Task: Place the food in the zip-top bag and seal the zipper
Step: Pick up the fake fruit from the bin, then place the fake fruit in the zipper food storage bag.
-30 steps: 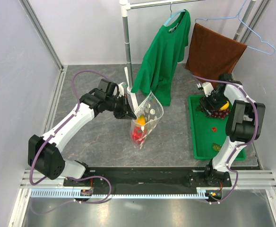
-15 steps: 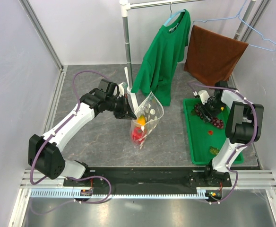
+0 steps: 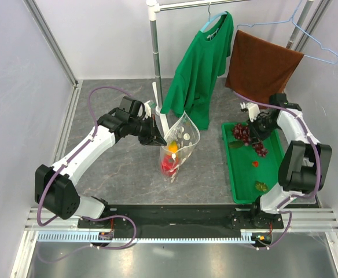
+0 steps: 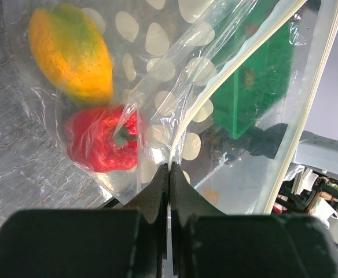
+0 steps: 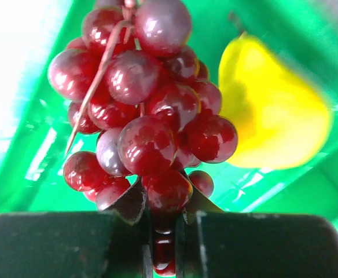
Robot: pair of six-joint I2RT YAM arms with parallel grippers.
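Note:
The zip-top bag point(image 3: 180, 145), clear with white dots, hangs mouth up at mid-table. My left gripper point(image 3: 156, 139) is shut on its mouth edge at the zipper point(image 4: 232, 75), its jaws point(image 4: 169, 171) pressed together on the strip. A yellow-orange mango point(image 4: 70, 52) and a red pepper point(image 4: 102, 139) lie inside the bag point(image 4: 157, 40). My right gripper point(image 3: 254, 130) is at the far end of the green tray point(image 3: 244, 179), shut on the dark red grape bunch point(image 3: 241, 133). In the right wrist view the grapes point(image 5: 140, 110) sit pinched between the fingers of that gripper point(image 5: 164, 200), with a yellow fruit point(image 5: 273, 116) behind them.
A green shirt point(image 3: 201, 63) and a brown towel point(image 3: 261, 63) hang from a rail on a white pole point(image 3: 155, 52) at the back. A few small food pieces point(image 3: 261, 186) lie on the tray. Grey walls close in both sides.
My right gripper has closed on the grape bunch. The green tray has slid a little to the left. The left arm and bag have stayed put.

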